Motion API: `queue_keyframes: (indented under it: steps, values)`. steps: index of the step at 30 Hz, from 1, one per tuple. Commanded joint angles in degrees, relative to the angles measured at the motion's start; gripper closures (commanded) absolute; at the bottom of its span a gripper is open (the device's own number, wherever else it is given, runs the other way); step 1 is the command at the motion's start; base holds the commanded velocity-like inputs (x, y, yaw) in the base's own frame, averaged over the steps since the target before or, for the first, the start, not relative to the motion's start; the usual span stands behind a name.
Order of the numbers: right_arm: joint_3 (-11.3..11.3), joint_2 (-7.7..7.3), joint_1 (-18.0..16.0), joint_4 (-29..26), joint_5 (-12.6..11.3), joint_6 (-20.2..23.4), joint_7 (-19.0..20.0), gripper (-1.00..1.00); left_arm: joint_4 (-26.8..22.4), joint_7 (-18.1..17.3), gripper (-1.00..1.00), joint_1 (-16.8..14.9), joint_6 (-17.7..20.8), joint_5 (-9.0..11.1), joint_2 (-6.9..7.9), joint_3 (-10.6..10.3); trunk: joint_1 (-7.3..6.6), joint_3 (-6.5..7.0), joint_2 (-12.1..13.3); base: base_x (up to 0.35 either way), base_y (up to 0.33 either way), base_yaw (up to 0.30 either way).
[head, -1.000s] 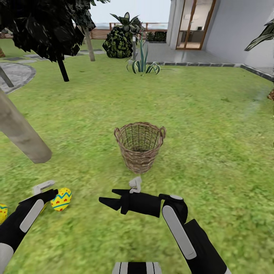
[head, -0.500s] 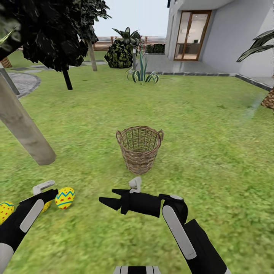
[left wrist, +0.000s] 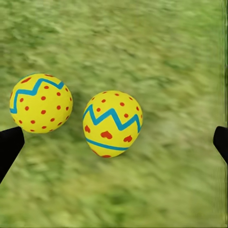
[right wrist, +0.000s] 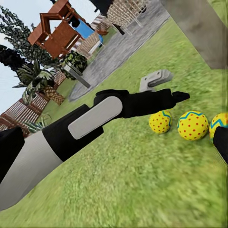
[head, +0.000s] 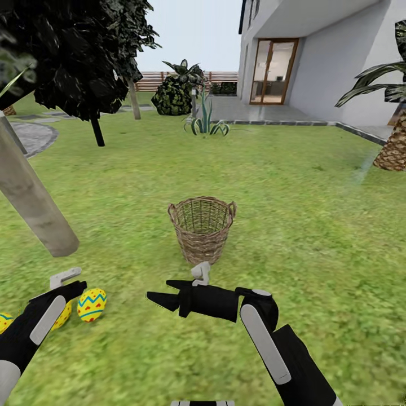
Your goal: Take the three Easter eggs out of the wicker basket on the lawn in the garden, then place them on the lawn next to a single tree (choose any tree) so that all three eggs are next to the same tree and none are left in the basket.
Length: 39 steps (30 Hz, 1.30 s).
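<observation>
Three yellow Easter eggs lie on the lawn (head: pixel 316 225) near the pale leaning trunk of the tree (head: pixel 34 203): one egg (head: pixel 92 304) in full sight, one (head: pixel 63 313) half behind my left arm, one (head: pixel 4 321) at the picture's edge. The right wrist view shows them in a row (right wrist: pixel 193 125) beyond my left gripper (right wrist: pixel 183 96). Two eggs (left wrist: pixel 112 123) (left wrist: pixel 41 102) rest on the grass below my left gripper (left wrist: pixel 115 145), which is open and holds nothing. The wicker basket (head: pixel 202 228) stands upright ahead and looks empty inside. My right gripper (head: pixel 153 297) is open in front of it, pointing left.
A thin dark-trunked tree (head: pixel 97 131) stands further back on the left beside a round stone area (head: pixel 31 135). A spiky plant (head: pixel 204 121), a paved patio and the house (head: pixel 316 62) lie beyond the basket. A palm (head: pixel 392 152) is at the right edge.
The head view has tilted up and shifted, showing more sky and house. Both arms keep the same pose. Eggs and basket stay in place on the grass.
</observation>
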Motion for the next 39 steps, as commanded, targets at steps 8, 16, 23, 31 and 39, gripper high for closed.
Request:
queue_keyframes:
  steps: [8,16,23,31,39]
  values:
    - [-0.69,0.02,-0.04,0.17,-0.18,0.42,-0.09,-1.00,-0.08,0.63,-1.00,0.00,0.28,0.52,0.09,-0.41,-0.21,1.73,0.09,0.000,0.000,-0.182]
    - [-0.81,0.08,-0.04,0.51,-0.09,0.38,-0.40,-1.00,-0.19,0.57,-1.00,0.01,0.26,0.62,0.09,-0.03,-0.42,3.50,0.20,0.000,0.000,-0.069]
    - [-0.81,0.09,-0.04,0.63,-0.07,0.35,-0.44,-1.00,-0.13,0.90,-1.00,0.04,-0.18,0.61,0.04,-0.26,-0.60,5.05,0.29,0.000,0.000,-0.007]
    - [-0.82,0.12,-0.04,0.78,0.15,0.37,-0.50,-1.00,-0.13,1.01,-1.00,0.02,-0.52,0.60,0.00,-0.32,-0.81,6.82,0.40,0.000,0.000,0.000]
    - [-0.76,0.16,-0.04,0.84,-0.07,0.35,-0.53,-1.00,-0.19,1.08,-1.00,-0.01,-0.57,0.60,0.00,-0.36,-1.01,8.60,0.50,0.000,0.000,0.000]
